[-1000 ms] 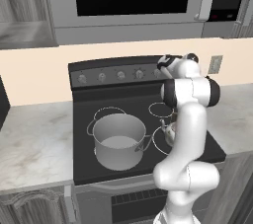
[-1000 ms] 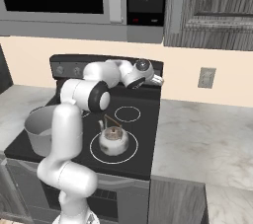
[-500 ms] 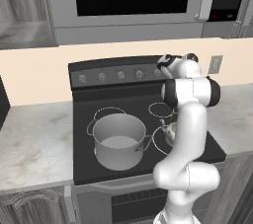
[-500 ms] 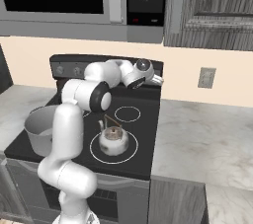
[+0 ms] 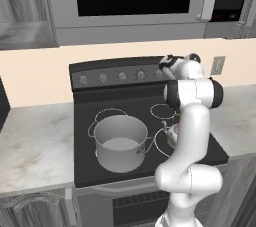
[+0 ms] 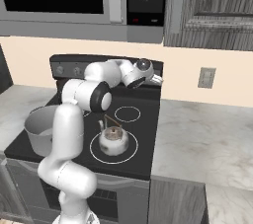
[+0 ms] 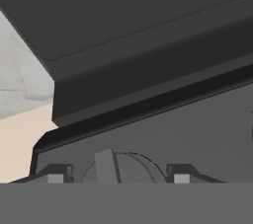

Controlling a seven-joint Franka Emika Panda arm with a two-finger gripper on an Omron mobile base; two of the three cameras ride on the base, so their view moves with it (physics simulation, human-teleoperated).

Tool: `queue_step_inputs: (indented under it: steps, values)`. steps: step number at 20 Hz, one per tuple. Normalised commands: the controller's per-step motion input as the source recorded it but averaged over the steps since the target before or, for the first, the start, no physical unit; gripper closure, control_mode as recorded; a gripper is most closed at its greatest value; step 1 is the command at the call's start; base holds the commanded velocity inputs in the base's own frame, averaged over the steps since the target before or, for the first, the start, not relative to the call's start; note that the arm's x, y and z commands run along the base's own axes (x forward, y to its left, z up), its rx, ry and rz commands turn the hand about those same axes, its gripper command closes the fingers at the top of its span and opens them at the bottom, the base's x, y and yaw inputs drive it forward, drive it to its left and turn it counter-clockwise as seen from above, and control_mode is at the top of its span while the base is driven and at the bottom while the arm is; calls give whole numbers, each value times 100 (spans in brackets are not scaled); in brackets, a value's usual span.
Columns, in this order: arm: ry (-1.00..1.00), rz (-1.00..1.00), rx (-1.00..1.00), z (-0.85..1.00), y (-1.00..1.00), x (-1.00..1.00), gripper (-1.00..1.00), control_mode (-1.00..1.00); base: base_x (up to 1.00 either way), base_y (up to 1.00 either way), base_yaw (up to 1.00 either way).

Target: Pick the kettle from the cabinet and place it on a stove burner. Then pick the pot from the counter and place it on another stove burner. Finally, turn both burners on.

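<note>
So both placing steps look finished to us: the pot [image 5: 120, 142] sits on the near left burner of the stove [image 5: 90, 161] and the little kettle [image 6: 113, 138] is on the near right burner [image 6: 112, 147], each inside its white ring. The cabinet [image 6: 217, 8] is up on the right wall, door shut. What's left is the knobs. We've got the pincer [image 7: 116, 175] up at the far control panel [image 5: 120, 74], at its right end, its two tips either side of a knob [image 7: 118, 168], partly open and not squeezing it as far as we can tell. We can't say if either burner is on; neither ring glows. The table [image 6: 207, 139] to the right has nothing on it we'd name. No readable writing anywhere, the microwave [image 5: 135, 1] display is too blurry
</note>
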Motion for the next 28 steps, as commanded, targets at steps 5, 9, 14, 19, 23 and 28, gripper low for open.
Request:
queue_step_inputs:
  steps: [5,9,14,19,23,28]
  values:
    - [0,0,0,-5,0,0,100,-100,0,0,0]
    - [0,5,0,-14,-9,0,100,-100,0,0,0]
    - [0,4,0,-19,-31,0,100,-100,0,0,0]
    - [0,3,0,-18,-30,0,100,-100,0,0,0]
    - [0,4,-1,-16,-23,0,100,-100,0,0,0]
    - [-1,6,-11,-12,-17,0,100,-100,0,0,0]
